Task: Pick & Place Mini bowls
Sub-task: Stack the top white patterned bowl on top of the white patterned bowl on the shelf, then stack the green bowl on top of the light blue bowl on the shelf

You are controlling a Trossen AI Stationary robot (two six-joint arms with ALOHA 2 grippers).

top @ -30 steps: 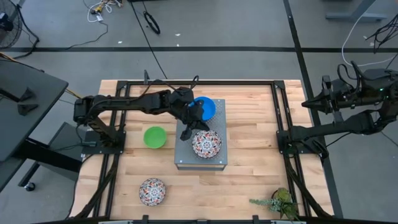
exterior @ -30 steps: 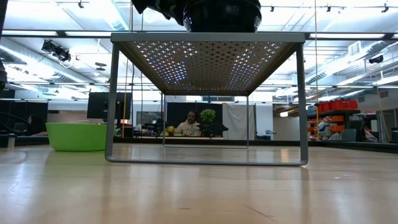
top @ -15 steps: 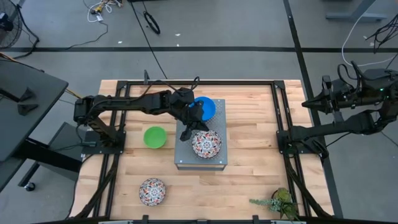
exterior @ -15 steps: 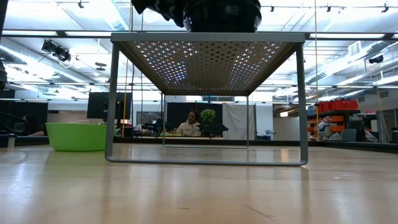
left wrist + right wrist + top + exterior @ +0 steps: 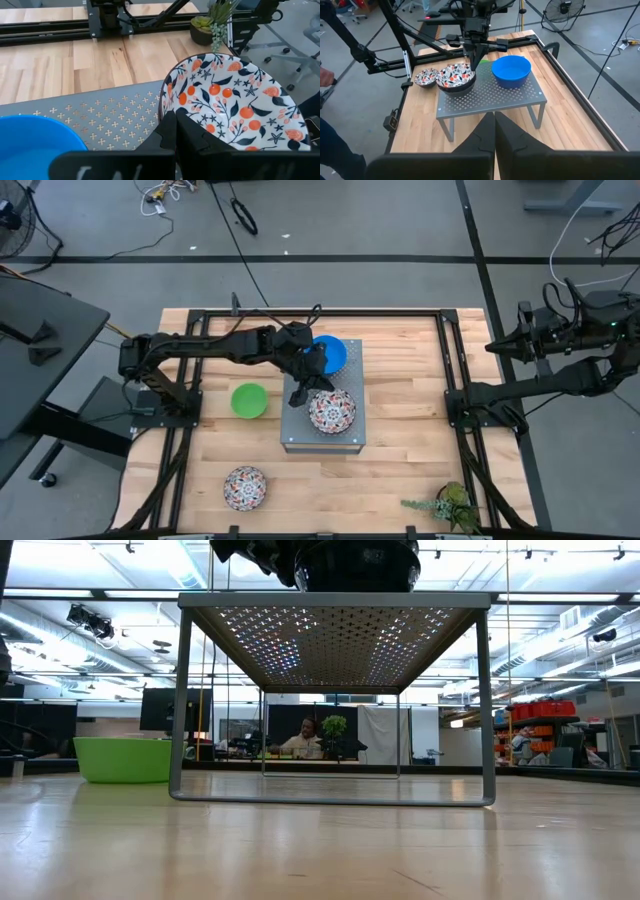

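Note:
A grey perforated stand (image 5: 294, 432) sits mid-table. On its top stand a white floral bowl (image 5: 333, 411) at the near side and a bright blue bowl (image 5: 330, 352) at the far side. A green bowl (image 5: 249, 400) rests on the table left of the stand, and a second floral bowl (image 5: 245, 487) near the front edge. A navy bowl and a third floral bowl are out of view. My left gripper (image 5: 300, 392) is shut, fingers slanting down toward the floral bowl's (image 5: 235, 105) far rim. My right gripper (image 5: 495, 120) is shut and empty, beyond the table's right edge. My left gripper's shut fingers (image 5: 169, 131) stand right at the far rim (image 5: 162, 102) of the floral bowl on the stand, coming from above. The fingers hide the spot, so I cannot tell whether they touch the rim. The bowl sits upright on the stand's top.
A small potted plant (image 5: 450, 505) stands at the near right corner. A black frame rail (image 5: 452, 370) runs round the tabletop. Bare wood lies right of the stand and under it (image 5: 330, 790). A person sits far off in the room (image 5: 305, 738).

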